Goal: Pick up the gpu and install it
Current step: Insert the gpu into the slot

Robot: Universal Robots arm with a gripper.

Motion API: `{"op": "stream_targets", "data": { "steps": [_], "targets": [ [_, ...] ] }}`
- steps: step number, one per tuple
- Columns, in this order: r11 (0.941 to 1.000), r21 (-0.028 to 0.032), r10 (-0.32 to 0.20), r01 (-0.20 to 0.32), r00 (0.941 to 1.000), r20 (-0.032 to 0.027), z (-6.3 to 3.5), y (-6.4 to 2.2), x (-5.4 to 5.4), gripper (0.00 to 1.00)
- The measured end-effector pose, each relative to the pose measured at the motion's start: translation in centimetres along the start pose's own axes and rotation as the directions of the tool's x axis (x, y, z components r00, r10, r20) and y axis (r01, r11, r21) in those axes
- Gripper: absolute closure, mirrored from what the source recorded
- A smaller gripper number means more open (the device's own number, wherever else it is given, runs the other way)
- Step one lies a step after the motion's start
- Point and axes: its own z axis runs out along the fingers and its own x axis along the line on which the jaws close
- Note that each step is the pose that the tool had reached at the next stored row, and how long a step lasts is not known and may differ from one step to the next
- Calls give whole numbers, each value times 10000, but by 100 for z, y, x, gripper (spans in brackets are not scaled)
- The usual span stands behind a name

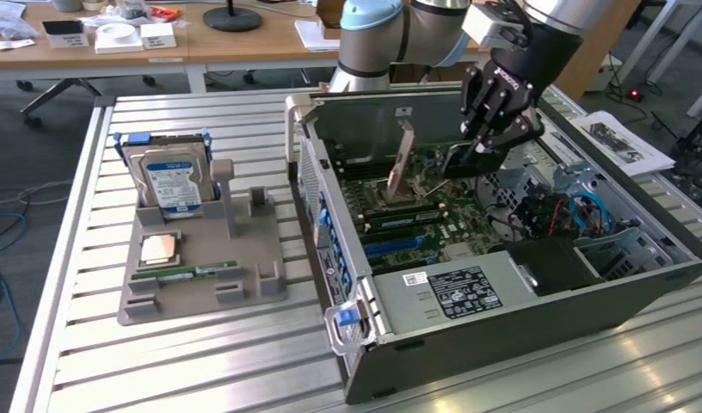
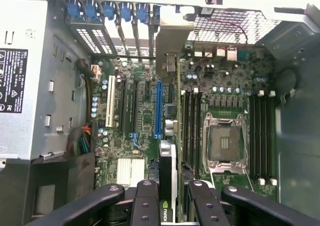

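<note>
Gpu (image 2: 168,166) stands on edge inside the computer case (image 1: 523,340), above the motherboard (image 2: 142,121). Your claw (image 2: 172,206) is clenched on its near end. Its long axis runs straight away from the claw, parallel to the blue slot (image 2: 158,108) just beside it. You can't tell whether it's seated.

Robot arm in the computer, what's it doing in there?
The robot's gripper is shut on the gpu, a thin dark card with a silvery end bracket. It holds the card on edge inside the open computer case, over the motherboard and its slots. Whether the card is pushed into a slot can't be told.
</note>
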Motion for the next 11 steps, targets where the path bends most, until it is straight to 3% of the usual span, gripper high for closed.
{"op": "stream_targets", "data": {
  "steps": [7,11],
  "targets": [
    [10000,-10,-29,29,10000,-4,99,-9,18,73],
    [9999,-5,119,-119,9999,24,125,-11,22,73]
  ]
}}
